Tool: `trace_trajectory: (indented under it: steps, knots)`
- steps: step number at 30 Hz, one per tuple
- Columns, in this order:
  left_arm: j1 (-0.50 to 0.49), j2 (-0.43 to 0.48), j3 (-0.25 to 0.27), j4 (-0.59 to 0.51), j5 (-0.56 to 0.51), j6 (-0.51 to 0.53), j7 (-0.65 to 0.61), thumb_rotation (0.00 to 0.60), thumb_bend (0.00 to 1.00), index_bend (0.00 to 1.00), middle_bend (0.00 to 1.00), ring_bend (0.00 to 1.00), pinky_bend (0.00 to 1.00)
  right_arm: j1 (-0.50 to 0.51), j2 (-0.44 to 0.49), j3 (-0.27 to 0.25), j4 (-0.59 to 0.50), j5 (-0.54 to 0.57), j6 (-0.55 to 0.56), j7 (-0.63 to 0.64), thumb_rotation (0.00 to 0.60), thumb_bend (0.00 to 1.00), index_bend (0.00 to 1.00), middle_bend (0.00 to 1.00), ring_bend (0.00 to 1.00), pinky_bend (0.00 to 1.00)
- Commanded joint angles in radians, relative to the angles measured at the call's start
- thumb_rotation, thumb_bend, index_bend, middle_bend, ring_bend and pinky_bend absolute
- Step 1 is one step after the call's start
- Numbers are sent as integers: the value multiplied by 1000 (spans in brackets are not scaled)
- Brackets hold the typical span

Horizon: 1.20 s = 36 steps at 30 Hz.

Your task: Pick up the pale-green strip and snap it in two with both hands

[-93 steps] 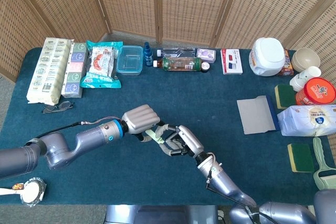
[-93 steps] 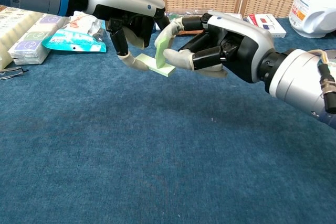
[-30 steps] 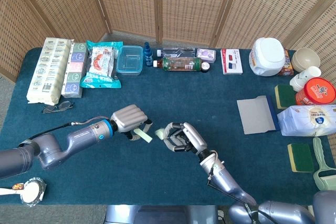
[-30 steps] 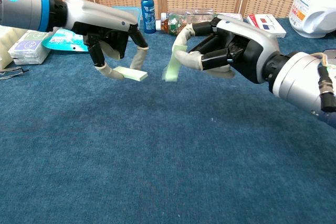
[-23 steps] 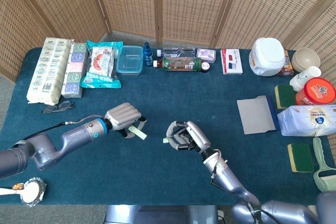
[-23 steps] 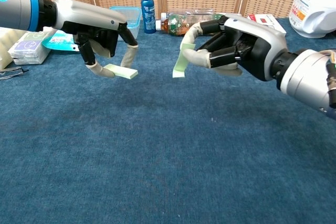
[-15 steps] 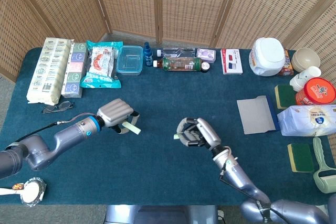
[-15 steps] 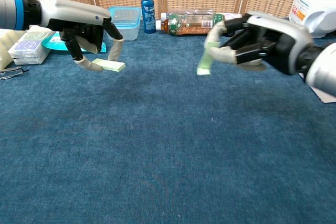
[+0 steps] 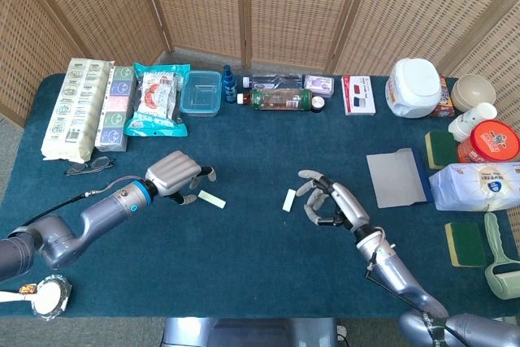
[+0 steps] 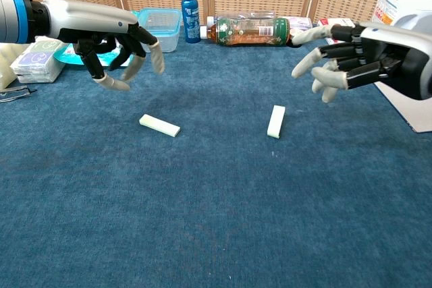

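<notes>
The pale-green strip lies in two pieces on the blue cloth. One piece rests just right of my left hand, which hovers above it with fingers spread and holds nothing. The other piece lies left of my right hand, whose fingers are also spread and empty. The two pieces sit apart, roughly a hand's width between them.
Along the back edge stand a clear tub, a blue spray bottle and a lying drink bottle. Snack packs sit at back left, glasses nearby. A grey sheet, jars and sponges crowd the right side.
Both hands have drawn apart and spread their fingers, letting go of the two strip pieces. The pieces have dropped onto the cloth beneath them.
</notes>
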Motion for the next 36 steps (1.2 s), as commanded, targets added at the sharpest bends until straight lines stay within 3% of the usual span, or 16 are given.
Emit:
trace_trajectory:
  steps: [1,8,17,24,29,36]
  knots:
    - [8,4,-7,-8,-8,10,9,597,403,205,361,393,598,-6,7,-1,2,-4,9,8,600,475,156,356,389,449]
    - [59,47,-19,-49,-28,82,22,549,382,189,317,330,522,-27,30,-1,19,-14,42,13,600,475,158,297,273,343]
    - [222,151,9,-151,-59,275,56,542,382,171,295,315,516,-74,45,24,74,6,142,-41,600,475,231,289,249,331]
    - [414,202,80,-186,-63,466,96,544,377,167,289,309,504,-131,56,24,104,-7,270,-190,600,474,269,295,249,330]
    - [610,175,129,-145,-103,648,86,545,377,167,289,308,502,-188,96,-1,72,-11,361,-427,600,475,277,297,249,330]
    - [776,111,138,-50,-68,838,68,550,376,167,289,308,495,-248,129,-37,8,-4,417,-612,600,475,287,297,242,330]
